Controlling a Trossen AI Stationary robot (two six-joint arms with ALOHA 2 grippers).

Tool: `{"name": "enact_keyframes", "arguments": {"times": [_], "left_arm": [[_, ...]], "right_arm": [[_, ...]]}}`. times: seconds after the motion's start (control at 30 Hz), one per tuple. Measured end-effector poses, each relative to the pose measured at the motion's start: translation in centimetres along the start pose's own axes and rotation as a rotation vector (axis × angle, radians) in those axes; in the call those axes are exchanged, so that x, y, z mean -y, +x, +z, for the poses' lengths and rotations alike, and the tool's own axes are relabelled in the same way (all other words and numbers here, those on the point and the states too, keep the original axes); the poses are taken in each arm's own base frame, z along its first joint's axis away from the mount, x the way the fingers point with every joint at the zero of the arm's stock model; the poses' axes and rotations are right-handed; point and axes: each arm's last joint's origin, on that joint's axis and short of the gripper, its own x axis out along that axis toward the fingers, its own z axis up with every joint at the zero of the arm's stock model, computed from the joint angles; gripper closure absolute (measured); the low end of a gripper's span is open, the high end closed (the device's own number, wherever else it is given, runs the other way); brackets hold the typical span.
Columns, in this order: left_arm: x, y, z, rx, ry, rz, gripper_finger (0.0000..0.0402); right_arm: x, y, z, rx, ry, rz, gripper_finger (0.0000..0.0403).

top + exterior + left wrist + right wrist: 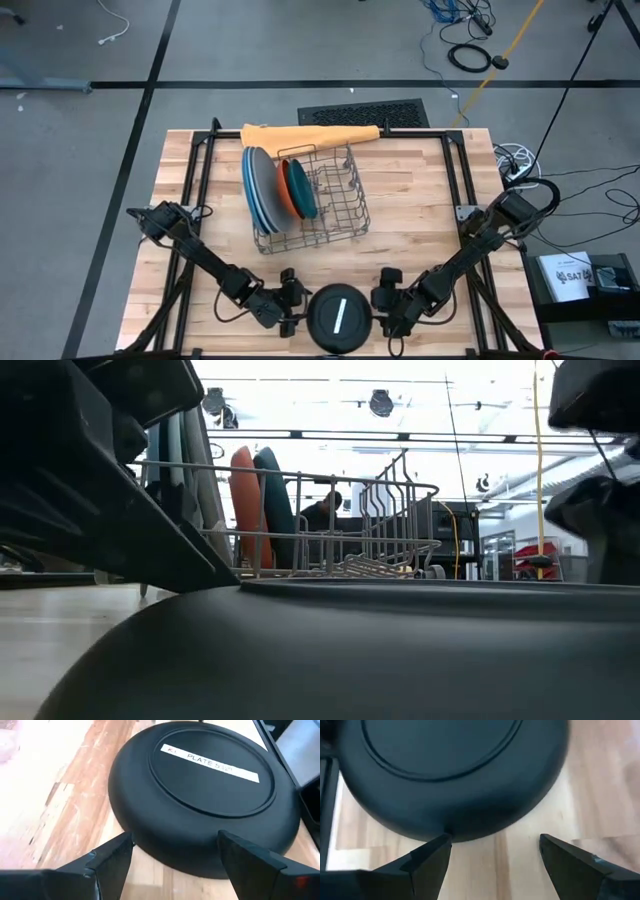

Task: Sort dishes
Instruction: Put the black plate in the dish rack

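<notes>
The black plate with a white stripe [340, 318] lies upside down, rim on the table, at the near edge; it fills the bottom of the low view [350, 650]. My left gripper [292, 300] is open at the plate's left side and my right gripper [384, 300] is open at its right side. In the wire dish rack [340, 205], the large light blue, blue and grey plates [258, 188], the orange plate [289, 188] and the teal plate [303, 190] stand on edge. My left gripper [175, 840] comes in slanting down from the table's left, its open fingers at the plate's outer wall [170, 852]; whether they touch it I cannot tell. My right gripper [495, 840] comes in steeply down from the table's right; one fingertip [442, 842] is at the plate's rim [455, 836], and whether it touches I cannot tell.
A folded orange cloth [310, 134] lies behind the rack at the far edge. A black frame [190, 150] runs along the table's sides. Bare wood shows left and right of the rack. A person shows beyond the rack in the low view [322, 512].
</notes>
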Motion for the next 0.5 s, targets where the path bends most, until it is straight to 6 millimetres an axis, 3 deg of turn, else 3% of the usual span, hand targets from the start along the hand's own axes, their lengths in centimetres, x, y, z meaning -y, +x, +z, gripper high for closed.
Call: {"name": "enact_keyframes", "arguments": {"times": [0.17, 0.5], "left_arm": [[-0.2, 1.0, -0.9, -0.001, -0.028, 0.003, 0.0111], [-0.6, 2.2, -1.6, 0.053, -0.046, 0.039, 0.0111]], "right_arm": [[0.1, 1.5, -1.2, 0.003, -0.004, -0.003, 0.0105], [-0.4, 1.8, -0.5, 0.095, -0.111, 0.056, 0.0105]]}}
